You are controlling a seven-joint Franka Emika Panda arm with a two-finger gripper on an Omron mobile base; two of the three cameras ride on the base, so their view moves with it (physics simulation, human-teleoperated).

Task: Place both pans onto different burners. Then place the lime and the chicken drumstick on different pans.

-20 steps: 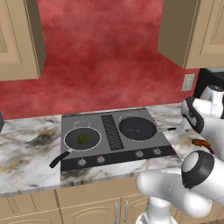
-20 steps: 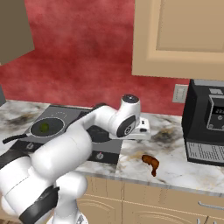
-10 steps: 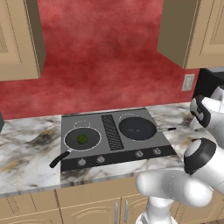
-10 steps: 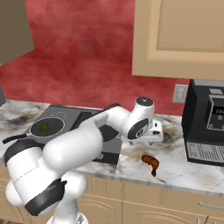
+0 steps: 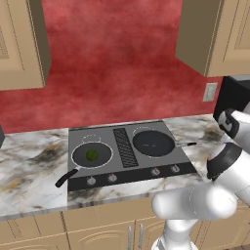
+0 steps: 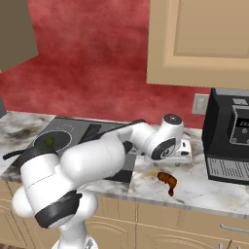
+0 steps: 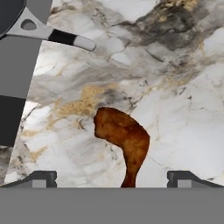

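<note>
Two pans sat on the stove: left pan held the lime, right pan beside it. Chicken drumstick lay on the bench, right of the stove, near the coffee machine.

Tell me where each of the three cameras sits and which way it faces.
Left base view: behind the arm's left, looking down at the cooktop; arm at lower right.
Right base view: behind the arm's right, facing the counter and coffee machine; arm from lower left.
Hand view: on the hand, looking down at the chicken drumstick between the open gripper tips.
Shared: both base views show the lime in the left pan.
</note>
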